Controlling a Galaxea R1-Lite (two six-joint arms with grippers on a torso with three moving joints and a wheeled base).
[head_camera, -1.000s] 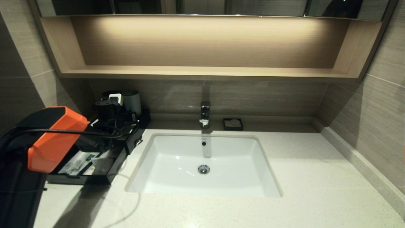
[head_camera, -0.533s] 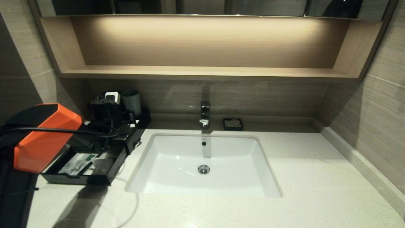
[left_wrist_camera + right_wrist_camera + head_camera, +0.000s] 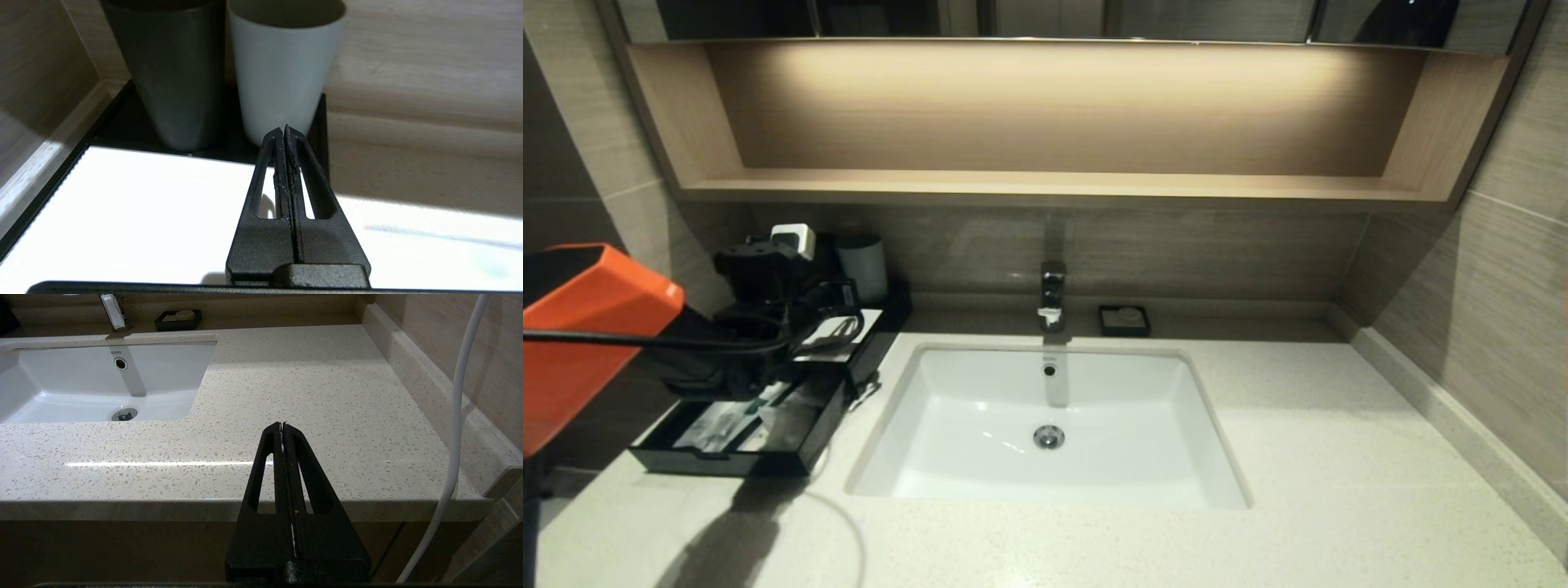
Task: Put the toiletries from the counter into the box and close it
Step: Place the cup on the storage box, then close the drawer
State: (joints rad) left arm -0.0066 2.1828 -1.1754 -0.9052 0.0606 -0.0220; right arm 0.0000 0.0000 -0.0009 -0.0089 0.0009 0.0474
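The black box (image 3: 878,339) stands at the counter's (image 3: 1339,457) back left, its front drawer (image 3: 727,467) pulled open. Two clear-wrapped packets (image 3: 719,425) lie in the drawer, one with a green band (image 3: 760,402). My left gripper (image 3: 845,327) is shut and empty, hovering low over the box's white top panel (image 3: 122,212). In the left wrist view the left gripper (image 3: 284,131) points at two cups. My right gripper (image 3: 282,426) is shut and empty, parked above and near the counter's front edge (image 3: 163,504); it is out of the head view.
A dark grey cup (image 3: 175,73) and a white cup (image 3: 282,61) stand at the box's back. The white sink (image 3: 1045,482), a faucet (image 3: 1052,294) and a small black soap dish (image 3: 1124,320) lie to the right. A thin cable's shadow loops on the counter.
My left arm has swung to the left and risen, carrying the gripper from over the drawer's back to above the white panel. The drawer stays open with the packets in it.
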